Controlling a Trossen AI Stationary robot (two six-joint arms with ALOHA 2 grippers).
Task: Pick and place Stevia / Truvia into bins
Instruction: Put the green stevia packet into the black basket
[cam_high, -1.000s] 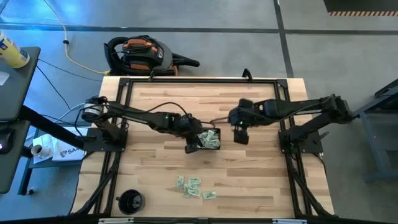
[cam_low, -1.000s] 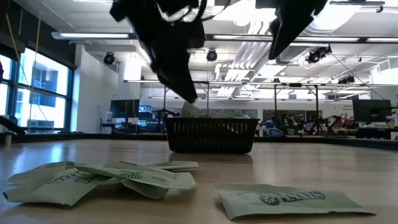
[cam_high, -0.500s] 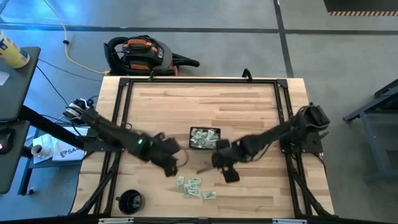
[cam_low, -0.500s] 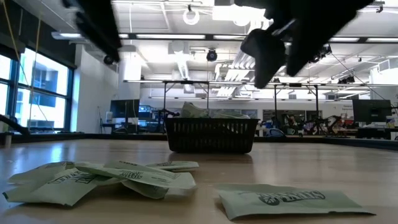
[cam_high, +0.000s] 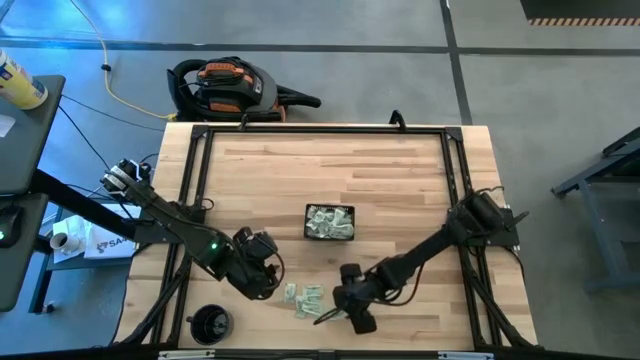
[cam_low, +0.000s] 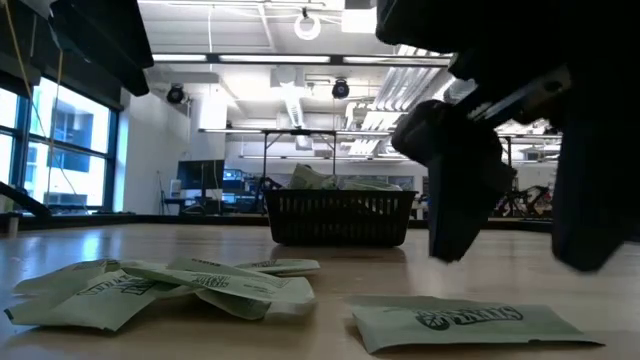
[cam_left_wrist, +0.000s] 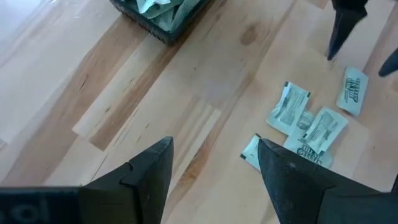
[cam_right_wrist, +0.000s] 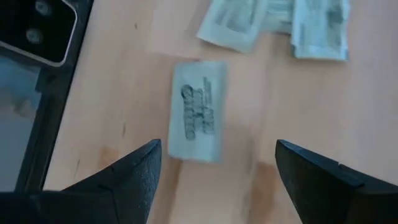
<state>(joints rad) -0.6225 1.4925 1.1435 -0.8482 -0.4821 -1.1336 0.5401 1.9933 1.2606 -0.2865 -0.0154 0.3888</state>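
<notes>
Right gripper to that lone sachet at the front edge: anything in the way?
Nothing visible. The open right gripper hangs above the lone sachet, with bare table around it; the other sachets lie apart, toward the left gripper.

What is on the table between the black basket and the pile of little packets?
Nothing. In the high view, only bare wood lies between the black basket and the pile of packets. The left wrist view shows the same.
</notes>
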